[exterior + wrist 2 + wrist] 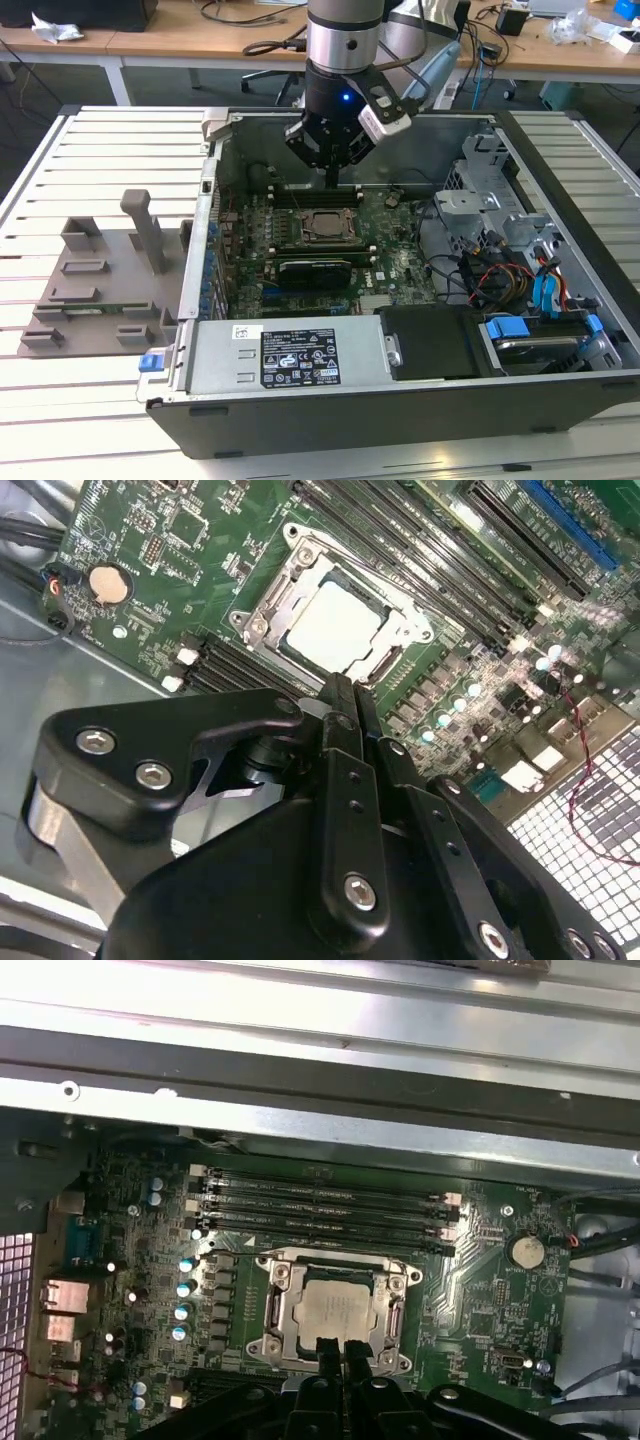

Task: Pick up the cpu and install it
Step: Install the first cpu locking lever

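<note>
- The cpu (336, 1308) lies in the motherboard socket (335, 1305), inside the open computer case (215, 180).
- The gripper (343, 1347) hangs just above it, fingers nearly together.
- Any rise ought to go straight up, clear of the socket frame.
</note>
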`<state>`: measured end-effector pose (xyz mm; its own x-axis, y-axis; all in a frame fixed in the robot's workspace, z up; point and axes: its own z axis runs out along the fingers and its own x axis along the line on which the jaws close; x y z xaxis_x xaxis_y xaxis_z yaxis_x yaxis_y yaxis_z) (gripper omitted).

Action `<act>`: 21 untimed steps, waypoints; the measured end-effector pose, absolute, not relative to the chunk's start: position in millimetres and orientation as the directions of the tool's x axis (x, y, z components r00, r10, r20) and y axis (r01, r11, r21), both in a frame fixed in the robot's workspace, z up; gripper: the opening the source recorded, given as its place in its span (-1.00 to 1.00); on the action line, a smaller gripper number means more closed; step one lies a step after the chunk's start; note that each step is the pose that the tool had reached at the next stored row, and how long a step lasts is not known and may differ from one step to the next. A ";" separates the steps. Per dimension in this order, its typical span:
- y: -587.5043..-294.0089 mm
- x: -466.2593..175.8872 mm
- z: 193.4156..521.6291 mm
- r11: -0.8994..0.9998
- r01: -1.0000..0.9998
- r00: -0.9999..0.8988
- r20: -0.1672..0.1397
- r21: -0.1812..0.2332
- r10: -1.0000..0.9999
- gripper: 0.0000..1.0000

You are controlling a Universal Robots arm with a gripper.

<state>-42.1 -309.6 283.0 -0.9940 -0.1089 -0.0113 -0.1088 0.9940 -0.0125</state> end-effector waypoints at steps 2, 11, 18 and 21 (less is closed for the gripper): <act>-309.7 -45.5 283.0 0.994 -0.109 -0.994 -0.011 -0.013 -0.109 -0.67; -306.6 -95.0 281.8 0.994 -0.109 -0.994 -0.012 -0.012 -0.109 -0.79; -294.1 -112.1 279.0 0.994 -0.109 -0.994 -0.012 -0.011 -0.109 -0.79; -287.2 -114.5 277.0 0.994 -0.109 -0.994 -0.012 -0.011 -0.109 -0.79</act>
